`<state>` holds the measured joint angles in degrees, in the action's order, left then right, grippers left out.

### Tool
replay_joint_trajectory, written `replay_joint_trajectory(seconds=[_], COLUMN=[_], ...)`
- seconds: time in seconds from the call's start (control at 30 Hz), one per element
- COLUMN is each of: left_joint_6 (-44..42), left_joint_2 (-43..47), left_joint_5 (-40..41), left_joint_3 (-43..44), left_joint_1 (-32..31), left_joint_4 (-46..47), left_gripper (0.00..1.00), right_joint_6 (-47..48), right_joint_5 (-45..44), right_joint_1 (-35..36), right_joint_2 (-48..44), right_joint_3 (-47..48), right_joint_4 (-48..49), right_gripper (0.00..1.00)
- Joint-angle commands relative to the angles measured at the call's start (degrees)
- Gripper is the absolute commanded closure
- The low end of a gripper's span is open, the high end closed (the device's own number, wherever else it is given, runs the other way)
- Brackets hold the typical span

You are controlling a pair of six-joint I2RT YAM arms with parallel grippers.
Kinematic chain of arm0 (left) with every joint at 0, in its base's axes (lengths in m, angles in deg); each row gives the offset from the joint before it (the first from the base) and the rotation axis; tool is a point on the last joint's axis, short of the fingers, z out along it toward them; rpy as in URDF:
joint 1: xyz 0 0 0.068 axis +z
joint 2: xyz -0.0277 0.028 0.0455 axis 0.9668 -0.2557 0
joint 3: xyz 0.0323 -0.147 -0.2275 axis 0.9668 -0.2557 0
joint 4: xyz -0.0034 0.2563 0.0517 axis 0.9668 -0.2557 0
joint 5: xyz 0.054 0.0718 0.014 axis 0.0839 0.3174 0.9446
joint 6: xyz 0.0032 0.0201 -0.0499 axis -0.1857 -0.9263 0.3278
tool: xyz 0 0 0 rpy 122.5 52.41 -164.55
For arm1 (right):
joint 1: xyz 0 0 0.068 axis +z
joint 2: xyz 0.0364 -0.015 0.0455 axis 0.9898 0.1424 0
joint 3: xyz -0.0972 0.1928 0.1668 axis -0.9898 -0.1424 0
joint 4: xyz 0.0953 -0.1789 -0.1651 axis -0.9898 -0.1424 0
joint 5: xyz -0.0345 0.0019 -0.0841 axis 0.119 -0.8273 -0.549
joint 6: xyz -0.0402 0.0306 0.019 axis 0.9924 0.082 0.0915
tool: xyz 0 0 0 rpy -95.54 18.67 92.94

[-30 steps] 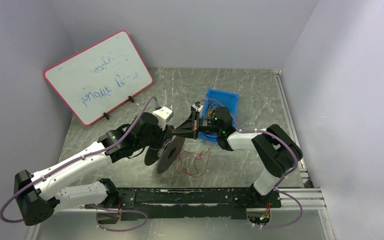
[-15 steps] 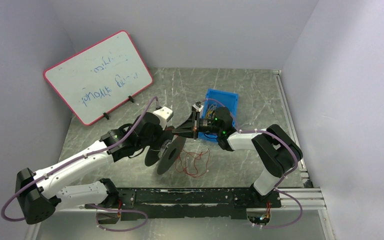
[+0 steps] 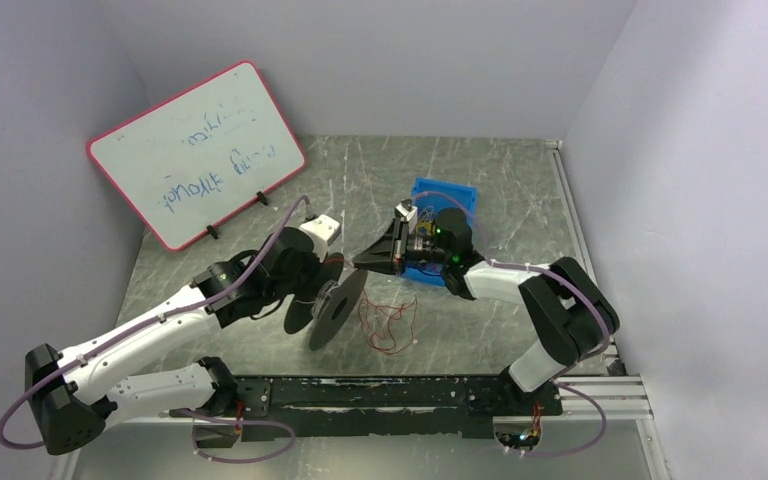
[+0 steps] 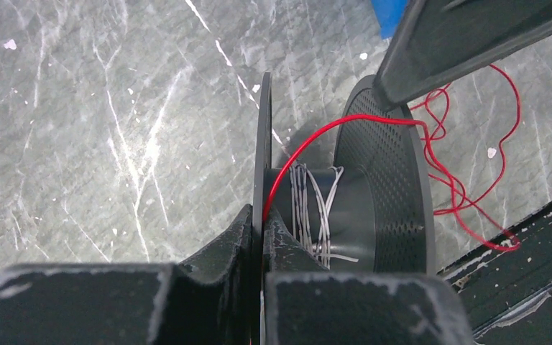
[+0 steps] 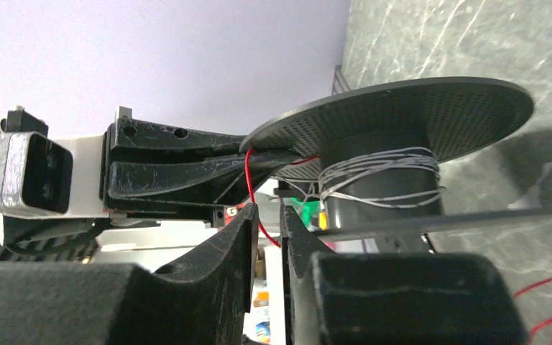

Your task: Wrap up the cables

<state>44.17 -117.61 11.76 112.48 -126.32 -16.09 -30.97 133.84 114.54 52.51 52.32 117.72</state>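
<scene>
Left wrist view: left jaws clamp the near flange of the spool, holding it on edge and leaving its hub free for winding. The red wire arches from that flange over the far one to a loose tangle on the bench. Right jaws, narrowly parted, straddle the wire, probably to guide it.

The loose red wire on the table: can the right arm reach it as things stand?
Probably yes. The right fingers are high above the red wire loops, and nothing lies between. The spool, clamped by the left fingers, stands to the side, not in the path.
</scene>
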Motion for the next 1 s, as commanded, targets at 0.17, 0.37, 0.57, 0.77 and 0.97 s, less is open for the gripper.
replay_joint_trajectory(seconds=[0.17, 0.37, 0.57, 0.77, 0.97], left_joint_6=[2.0, 3.1, 3.8, 4.0, 4.4], left_joint_2=[0.3, -2.2, -2.0, -2.4, -1.8], left_joint_5=[4.4, 5.0, 2.4, 0.4, 0.3], left_joint_3=[1.7, 2.7, 2.3, 2.1, 1.4], left_joint_1=[0.6, 2.5, 7.0, 10.0, 11.9], left_joint_4=[0.9, -0.1, 1.3, 1.7, 1.4], left_gripper=[0.93, 0.93, 0.93, 0.93, 0.93], right_joint_6=[22.0, 33.8, 40.8, 52.9, 61.0], right_joint_5=[-3.1, -7.4, -12.7, -24.3, -32.0], right_joint_1=[-6.6, -7.3, -4.1, 6.6, 12.2], right_joint_2=[-10.7, -17.8, -26.5, -31.6, -34.5], right_joint_3=[2.6, 1.9, -5.2, -8.6, -18.3], right_joint_4=[-25.6, -33.9, -32.3, -32.2, -17.0], right_gripper=[0.65, 0.6, 0.59, 0.52, 0.49])
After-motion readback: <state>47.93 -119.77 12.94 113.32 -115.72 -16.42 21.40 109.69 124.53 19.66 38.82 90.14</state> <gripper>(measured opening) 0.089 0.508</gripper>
